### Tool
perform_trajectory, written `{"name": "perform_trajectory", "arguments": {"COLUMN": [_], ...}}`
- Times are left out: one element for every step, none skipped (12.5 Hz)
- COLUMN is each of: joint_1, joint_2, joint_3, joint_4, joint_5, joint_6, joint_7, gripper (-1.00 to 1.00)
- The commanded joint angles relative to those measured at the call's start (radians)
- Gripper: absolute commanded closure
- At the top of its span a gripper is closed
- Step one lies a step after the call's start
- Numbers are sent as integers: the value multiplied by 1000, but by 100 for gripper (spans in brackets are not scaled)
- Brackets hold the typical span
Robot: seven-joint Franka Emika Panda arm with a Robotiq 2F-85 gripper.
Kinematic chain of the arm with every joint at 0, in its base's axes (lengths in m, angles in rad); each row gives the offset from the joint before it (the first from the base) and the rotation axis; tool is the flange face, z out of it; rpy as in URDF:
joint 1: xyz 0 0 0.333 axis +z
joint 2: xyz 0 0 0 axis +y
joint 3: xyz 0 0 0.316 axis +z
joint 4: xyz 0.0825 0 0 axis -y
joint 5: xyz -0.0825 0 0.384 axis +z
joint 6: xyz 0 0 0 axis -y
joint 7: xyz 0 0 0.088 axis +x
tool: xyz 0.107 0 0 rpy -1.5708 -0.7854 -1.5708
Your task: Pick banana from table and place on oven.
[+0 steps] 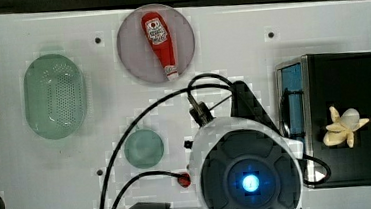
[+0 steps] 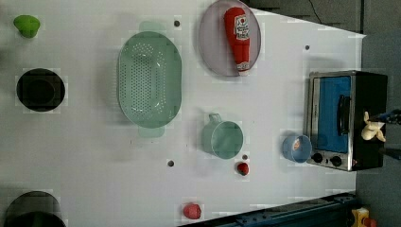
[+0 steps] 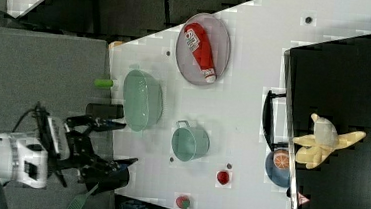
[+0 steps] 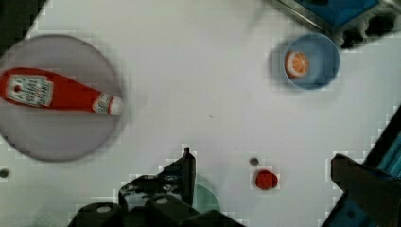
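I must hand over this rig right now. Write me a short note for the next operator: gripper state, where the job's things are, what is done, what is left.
Gripper: open, holding nothing, seen in the right view well away from the oven, high above the table.
Small pale-yellow toy banana: lies on the black top of the boxy toaster oven, peel strips splayed, free of the gripper.
Oven: stands on the large white table, at the top view's right, door shut.
Done: banana is picked and placed on the oven.
Left: nothing for the task itself, by what the views show; perhaps only parking the arm.
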Motion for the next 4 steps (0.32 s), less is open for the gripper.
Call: {"name": "perform_trajectory", "arguments": {"joint_1": [10, 10, 10, 10], "joint_2": [-26, -26, -26, -26], "joint_3": [-12, -12, -11, -11], "joint_4": [40, 40, 40, 40], "joint_5": [4, 4, 4, 4], "joint_6": [-10, -10, -10, -10], "joint_7": [-10, -10, -10, -10], "gripper": [-100, -100, -100, -100]}}
